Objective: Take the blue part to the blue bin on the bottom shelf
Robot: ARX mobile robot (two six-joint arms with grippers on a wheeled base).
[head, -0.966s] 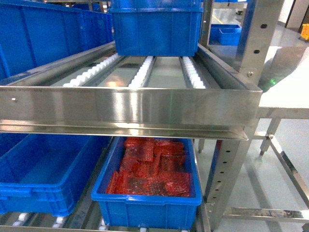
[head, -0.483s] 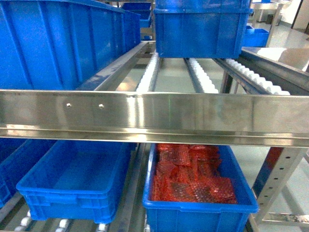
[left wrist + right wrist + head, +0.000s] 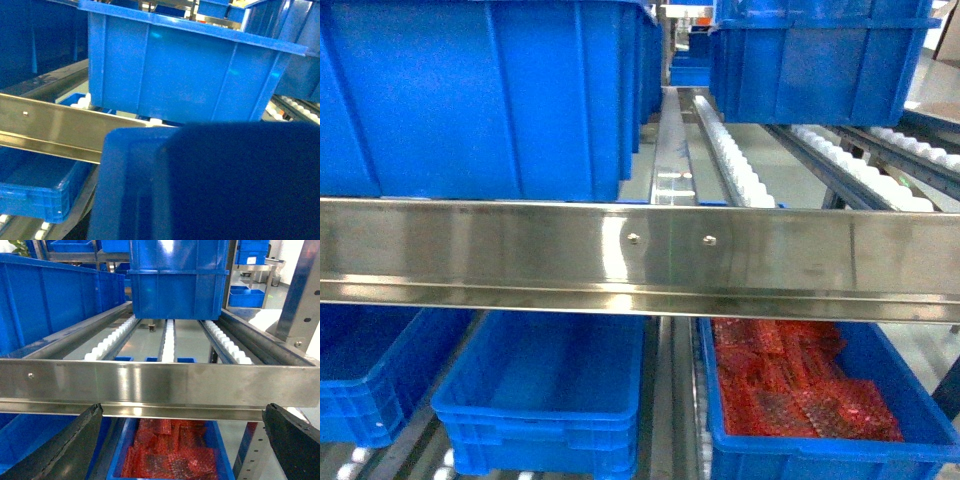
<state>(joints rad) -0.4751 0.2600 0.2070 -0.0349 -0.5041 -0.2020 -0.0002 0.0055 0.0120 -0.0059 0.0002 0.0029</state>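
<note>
Right gripper (image 3: 182,440): jaws spread wide, nothing held.
Left gripper: jaws partly closed, on a blue object.
Red-netted crate (image 3: 172,455): seen between right jaws, below.
Blue bin (image 3: 545,400): bottom shelf (image 3: 665,400).

head: level, near rack | wrists: closer, forward | shared: steel rail (image 3: 640,250)

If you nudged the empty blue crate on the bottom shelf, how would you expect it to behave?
The empty blue crate sits on white rollers, so it would probably glide along the bottom shelf rather than tip. With nothing visible inside, it is likely light. Its thick rim and ribbed walls suggest stiffness.
</note>
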